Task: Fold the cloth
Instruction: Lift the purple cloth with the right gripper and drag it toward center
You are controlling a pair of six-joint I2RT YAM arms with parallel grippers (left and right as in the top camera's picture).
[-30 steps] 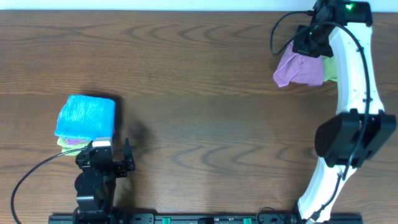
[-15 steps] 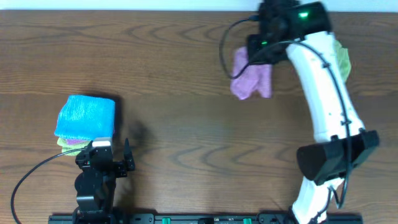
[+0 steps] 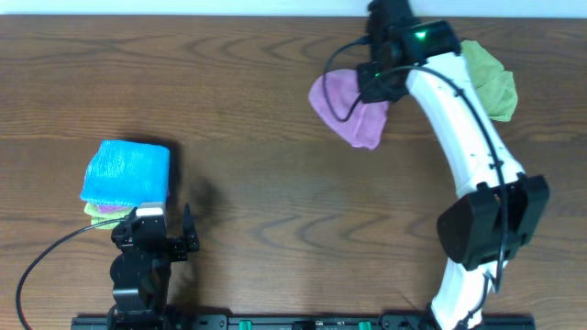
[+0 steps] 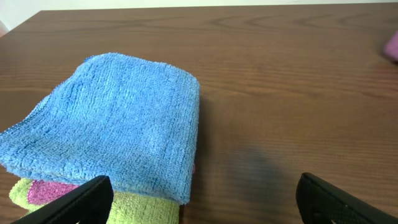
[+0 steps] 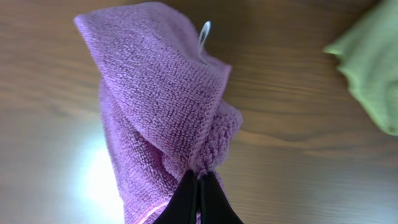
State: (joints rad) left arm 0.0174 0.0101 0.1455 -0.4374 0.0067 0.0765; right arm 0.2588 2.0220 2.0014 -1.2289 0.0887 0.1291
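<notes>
Cloth (image 3: pixel 347 108) | we found it bunched over the far middle of the table (image 3: pixel 266 174) | right gripper (image 5: pixel 199 182) clamped on its edge | left gripper (image 4: pixel 208 202) spread wide, holding nothing, beside the folded blue cloth (image 4: pixel 112 124)

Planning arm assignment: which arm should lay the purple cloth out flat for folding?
Right, probably. The right gripper is shut on the cloth, bunched at the table's far side. The left gripper sits open by the blue folded cloth, well away.
</notes>
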